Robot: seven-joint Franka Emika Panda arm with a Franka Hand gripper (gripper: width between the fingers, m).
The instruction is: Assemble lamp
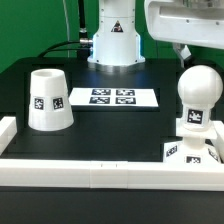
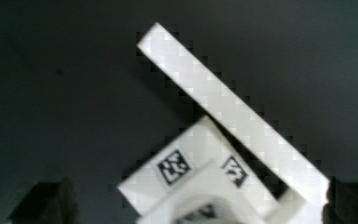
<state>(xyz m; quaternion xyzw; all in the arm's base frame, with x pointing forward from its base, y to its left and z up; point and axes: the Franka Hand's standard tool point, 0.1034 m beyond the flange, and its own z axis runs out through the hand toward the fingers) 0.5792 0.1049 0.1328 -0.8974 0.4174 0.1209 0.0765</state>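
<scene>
The round-topped bulb post (image 1: 197, 98) stands upright on the flat square base (image 1: 183, 152) at the exterior view's right, against the front rail. The tapered shade (image 1: 48, 100) stands apart at the exterior view's left, wide end down. My gripper (image 1: 186, 50) hangs just above and behind the bulb's top, mostly cut off by the frame's upper edge. In the wrist view my gripper (image 2: 197, 208) is open, its dark fingers (image 2: 48, 205) far apart, with the tagged base (image 2: 179, 168) and the blurred bulb top (image 2: 202, 212) below. It holds nothing.
The marker board (image 1: 113, 97) lies flat in the middle at the back. A long white rail (image 1: 90, 165) runs along the table's front edge, and a short side rail shows as a slanting strip in the wrist view (image 2: 211, 90). The robot's white pedestal (image 1: 113, 40) stands behind.
</scene>
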